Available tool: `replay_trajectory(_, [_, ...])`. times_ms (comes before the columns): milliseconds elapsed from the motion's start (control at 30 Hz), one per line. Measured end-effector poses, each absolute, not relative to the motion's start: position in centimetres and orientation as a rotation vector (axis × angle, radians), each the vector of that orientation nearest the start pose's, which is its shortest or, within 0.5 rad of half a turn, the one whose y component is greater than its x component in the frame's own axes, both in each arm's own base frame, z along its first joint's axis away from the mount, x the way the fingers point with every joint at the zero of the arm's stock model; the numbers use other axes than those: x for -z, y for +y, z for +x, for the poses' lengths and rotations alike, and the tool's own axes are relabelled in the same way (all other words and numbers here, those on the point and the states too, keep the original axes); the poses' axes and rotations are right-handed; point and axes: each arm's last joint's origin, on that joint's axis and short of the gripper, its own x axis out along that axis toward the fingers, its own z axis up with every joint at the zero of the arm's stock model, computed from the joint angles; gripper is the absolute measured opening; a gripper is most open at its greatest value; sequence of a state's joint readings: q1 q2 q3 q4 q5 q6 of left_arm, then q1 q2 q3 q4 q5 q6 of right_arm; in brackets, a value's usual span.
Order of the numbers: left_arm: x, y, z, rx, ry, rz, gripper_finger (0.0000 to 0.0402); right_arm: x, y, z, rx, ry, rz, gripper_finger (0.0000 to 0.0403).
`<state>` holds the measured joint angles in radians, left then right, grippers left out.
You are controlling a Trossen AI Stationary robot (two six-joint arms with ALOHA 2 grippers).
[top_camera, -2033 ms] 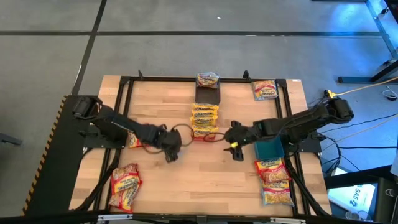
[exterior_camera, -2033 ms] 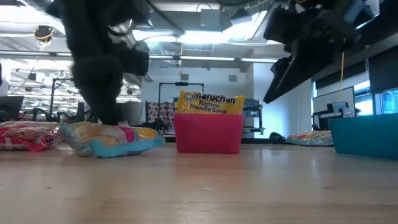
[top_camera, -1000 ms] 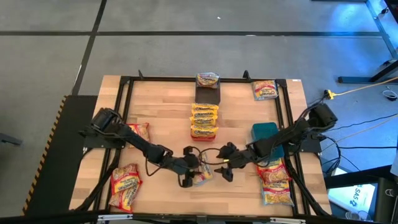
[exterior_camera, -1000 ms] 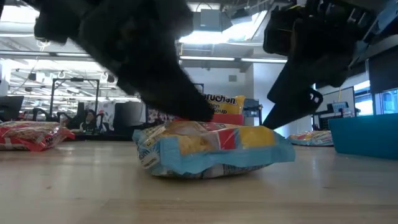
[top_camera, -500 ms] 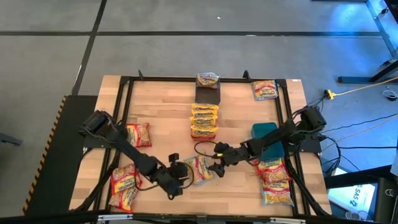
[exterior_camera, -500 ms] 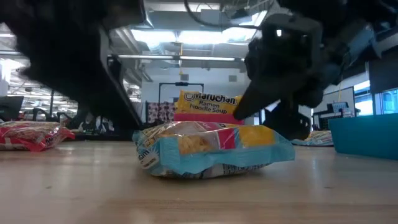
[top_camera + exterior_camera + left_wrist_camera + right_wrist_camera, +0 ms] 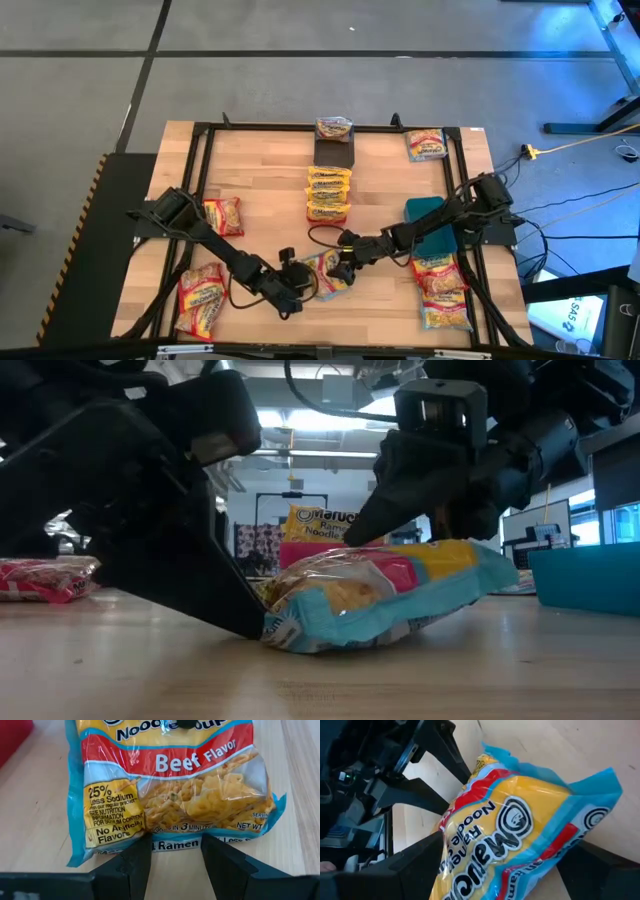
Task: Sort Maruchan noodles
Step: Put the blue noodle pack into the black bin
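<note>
A blue-edged Maruchan beef noodle packet (image 7: 324,272) lies near the table's middle front. Its label end is tipped up and its other end (image 7: 285,632) rests on the wood. My right gripper (image 7: 341,267) is shut on the raised end. My left gripper (image 7: 300,284) is open at the low end. In the left wrist view the left gripper (image 7: 176,841) has its two fingertips at the packet's bottom edge (image 7: 175,845). My right gripper holds the packet's logo end (image 7: 520,845) between its two fingers (image 7: 415,857), coming slanting down from the table's right. That end (image 7: 470,560) is lifted and the packet tilts, its far end on the table. My left gripper's open fingertips (image 7: 142,845) stand at the packet's low edge; whether they touch it, I cannot tell.
A red bin (image 7: 328,196) with upright packets and a dark bin (image 7: 333,152) stand at the middle back. A teal bin (image 7: 428,222) stands at the right. Loose packets lie at the left (image 7: 222,215), front left (image 7: 200,298), front right (image 7: 438,285) and far right (image 7: 425,143).
My left gripper has let go of the packet on the table, backed toward the near left, then come back to the packet's end. My right gripper has moved left to the packet and taken hold. The packet's right end has tipped up and its left end stays down.
</note>
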<state>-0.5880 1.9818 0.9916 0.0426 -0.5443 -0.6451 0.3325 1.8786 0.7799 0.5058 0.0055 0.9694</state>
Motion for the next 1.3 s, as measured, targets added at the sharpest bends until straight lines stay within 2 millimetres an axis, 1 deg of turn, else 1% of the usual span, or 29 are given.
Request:
replay_trajectory(100, [-9.9, -18.9, 31.2, -0.218, 0.754, -0.102, 0.0169, -10.9, 11.3, 32.6, -0.007, 0.687, 0.831, 0.0335])
replay_trajectory(200, [-9.9, -18.8, 31.3, -0.226, 0.737, -0.105, 0.0169, -10.4, 11.3, 32.8, -0.012, 0.678, 0.835, 0.0335])
replay_trajectory(367, [-9.9, -18.5, 31.6, -0.22, 0.734, -0.1, 0.017, -10.0, 11.6, 33.4, -0.064, 0.615, 0.851, 0.0335])
replay_trajectory(467, [-9.9, -18.4, 31.7, -0.224, 0.73, -0.101, 0.017, -10.0, 11.7, 33.5, -0.084, 0.598, 0.855, 0.0325])
replay_trajectory(600, [-10.0, -18.4, 31.8, -0.227, 0.714, -0.104, 0.017, -9.9, 11.7, 33.5, -0.088, 0.598, 0.839, 0.0278])
replay_trajectory(733, [-10.1, -18.6, 31.8, -0.21, 0.709, -0.08, 0.017, -9.9, 11.7, 33.5, -0.095, 0.599, 0.828, 0.021])
replay_trajectory(833, [-10.3, -18.6, 31.8, -0.196, 0.712, -0.076, 0.017, -9.9, 11.7, 33.5, -0.11, 0.596, 0.788, 0.016])
replay_trajectory(967, [-11.9, -18.6, 31.2, -0.098, 0.783, -0.113, 0.017, -9.9, 11.7, 33.5, -0.156, 0.599, 0.707, 0.0109])
replay_trajectory(1067, [-13.5, -18.5, 30.1, -0.032, 0.872, -0.156, 0.017, -10.0, 11.7, 33.5, -0.192, 0.597, 0.662, 0.0087])
replay_trajectory(1167, [-15.2, -18.7, 28.8, -0.018, 0.894, -0.145, 0.017, -10.9, 11.7, 33.4, -0.23, 0.586, 0.599, 0.0077])
replay_trajectory(1233, [-15.9, -18.7, 28.1, -0.023, 0.911, -0.119, 0.017, -11.8, 11.7, 33.1, -0.238, 0.582, 0.553, 0.0076])
replay_trajectory(1300, [-16.2, -18.8, 27.8, -0.025, 0.895, -0.104, 0.017, -13.1, 11.5, 32.8, -0.238, 0.568, 0.498, 0.0076])
